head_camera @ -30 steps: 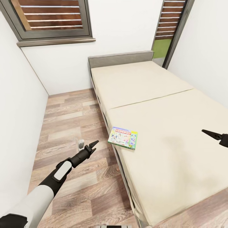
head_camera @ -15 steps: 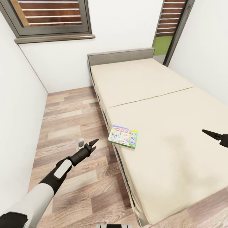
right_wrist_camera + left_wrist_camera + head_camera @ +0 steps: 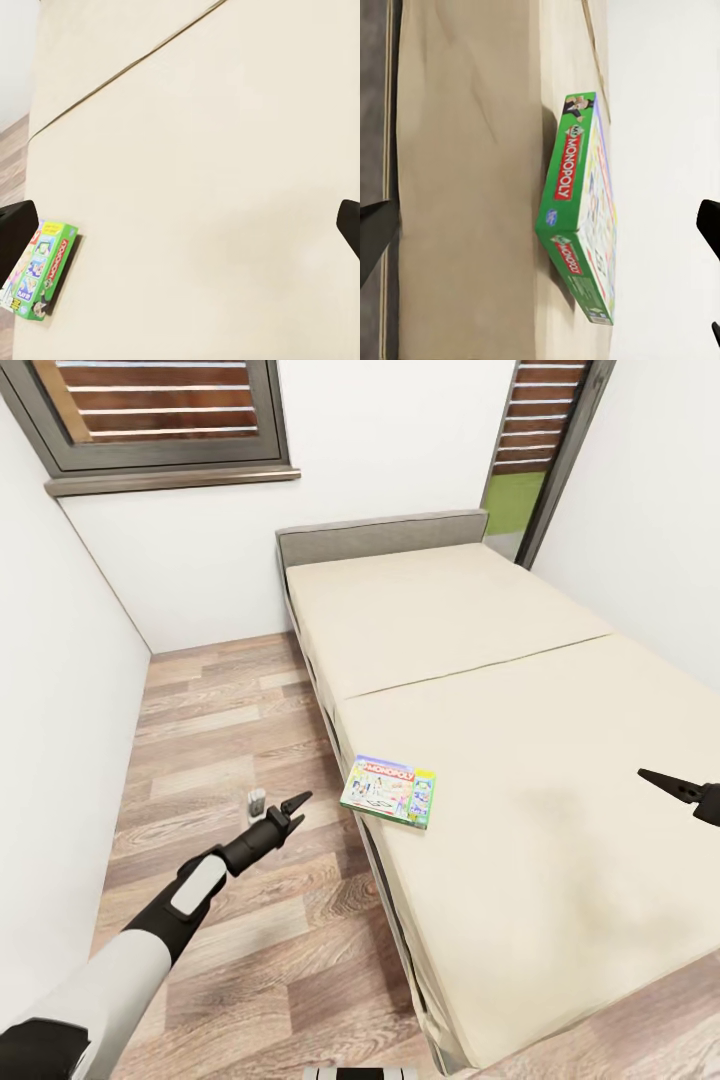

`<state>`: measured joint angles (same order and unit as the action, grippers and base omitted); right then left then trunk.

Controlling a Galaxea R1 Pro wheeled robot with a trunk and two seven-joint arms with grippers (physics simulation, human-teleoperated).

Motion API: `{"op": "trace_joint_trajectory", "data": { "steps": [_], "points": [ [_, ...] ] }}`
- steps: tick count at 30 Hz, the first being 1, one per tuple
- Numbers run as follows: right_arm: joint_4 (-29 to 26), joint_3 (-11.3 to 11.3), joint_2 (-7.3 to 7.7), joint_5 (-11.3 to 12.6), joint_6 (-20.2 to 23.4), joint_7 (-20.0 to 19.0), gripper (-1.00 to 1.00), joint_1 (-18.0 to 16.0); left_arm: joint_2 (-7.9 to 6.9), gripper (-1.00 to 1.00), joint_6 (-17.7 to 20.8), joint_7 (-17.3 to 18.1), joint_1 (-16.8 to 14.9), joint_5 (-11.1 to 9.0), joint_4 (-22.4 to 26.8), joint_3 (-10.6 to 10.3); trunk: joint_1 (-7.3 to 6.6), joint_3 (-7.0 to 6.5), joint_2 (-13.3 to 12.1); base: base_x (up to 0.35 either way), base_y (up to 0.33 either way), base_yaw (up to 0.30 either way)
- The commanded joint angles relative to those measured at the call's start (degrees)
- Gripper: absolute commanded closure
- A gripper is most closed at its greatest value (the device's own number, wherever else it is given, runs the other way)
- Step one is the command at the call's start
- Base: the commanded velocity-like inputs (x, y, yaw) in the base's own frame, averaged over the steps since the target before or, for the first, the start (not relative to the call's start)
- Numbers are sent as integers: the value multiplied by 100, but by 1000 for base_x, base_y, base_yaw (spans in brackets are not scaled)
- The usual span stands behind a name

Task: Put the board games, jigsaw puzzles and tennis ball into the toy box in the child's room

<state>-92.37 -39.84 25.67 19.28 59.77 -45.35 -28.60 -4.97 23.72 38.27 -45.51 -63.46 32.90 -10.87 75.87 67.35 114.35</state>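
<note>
Bed [image 3: 520, 690] fills most of the head view: low, beige cover, grey headboard at the far end, right of the shuttered window, wood floor [image 3: 230, 760] running along its left side. No table or toy box here, so the step in hand looks like fetching a board game off the bed, w/ the drop-off to come later. Robot stands at the bed's near left corner, both arms out in front. Left arm reaches over the floor, left gripper [image 3: 295, 807] just short of the bed edge and near the game; in the left wrist view its two dark finger tips sit at opposite edges of the frame, so jaws are wide apart, nothing held. Right gripper [image 3: 672, 788] hangs over the mattress well apart from the game; its tips also stand far apart in the right wrist view, empty. Monopoly box [image 3: 389, 792] lies flat on the mattress, cover up, right at the bed's left edge, about midway along it. Long axis runs roughly across the bed, slightly skewed; green side faces the left gripper [image 3: 574, 217]. Next move, imo: bring the left gripper in level w/ the box's edge and close across its thin side, since the box is too flat to take from above.
</note>
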Motion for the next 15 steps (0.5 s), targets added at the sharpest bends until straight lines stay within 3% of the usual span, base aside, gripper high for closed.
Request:
{"op": "trace_joint_trajectory", "data": {
  "steps": [1,15],
  "points": [
    [-1,-7,0,-29,23,-42,-100,-5,-7,-100,43,3,-14,-58,-1,-24,-1,4,2,0,0,0],
    [-1,-10,-7,-29,23,-44,-100,-5,-7,-100,229,-2,-210,-47,-133,-30,-1,5,2,0,0,0]
  ]
}}
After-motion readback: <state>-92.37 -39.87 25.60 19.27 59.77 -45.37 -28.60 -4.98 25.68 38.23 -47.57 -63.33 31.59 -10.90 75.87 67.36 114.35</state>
